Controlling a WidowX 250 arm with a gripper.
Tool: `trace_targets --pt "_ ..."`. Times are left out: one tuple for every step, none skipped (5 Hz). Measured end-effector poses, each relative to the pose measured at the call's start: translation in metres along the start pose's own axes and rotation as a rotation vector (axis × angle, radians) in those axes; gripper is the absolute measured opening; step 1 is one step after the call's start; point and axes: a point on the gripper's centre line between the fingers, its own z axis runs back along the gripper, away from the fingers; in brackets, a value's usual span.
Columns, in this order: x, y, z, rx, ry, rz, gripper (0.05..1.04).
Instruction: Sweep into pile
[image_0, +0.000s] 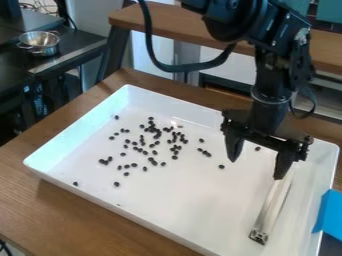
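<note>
Dark beans (157, 134) scattered over the left and middle of a white tray (180, 200), with a loose cluster at the densest part; tray on a wooden worktop (100, 225). Gripper (256, 169) over the right-hand part of the tray in view, fingers spread wide, nothing in grasp. Narrow pale tool (272, 210) with a metal end, probably the sweeping implement, lying on the tray floor beneath the right-hand finger in view, well apart from the cluster; contact between finger and tool impossible to tell.

Likely faults from here: closure beside rather than around the tool, owing to poor alignment with its upper end; twisting or slipping in the grasp, owing to a hold at one end of a long, slim body; shoving of the tray, owing to too low a descent; escape of beans past the tool, owing to tilt or a hasty stroke; omission of stragglers, such as the lone bean (75, 184) near the lower-left wall, owing to too short a sweep.
</note>
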Motion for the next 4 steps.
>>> trace_targets --pt "-0.005 0.000 -0.011 0.005 0.036 0.003 0.999" --pt "-0.005 -0.006 -0.010 -0.031 0.056 0.031 1.000" --pt "0.000 -0.009 -0.020 -0.027 0.070 0.054 1.000" --pt "0.004 -0.011 -0.032 -0.020 0.091 0.083 1.000"
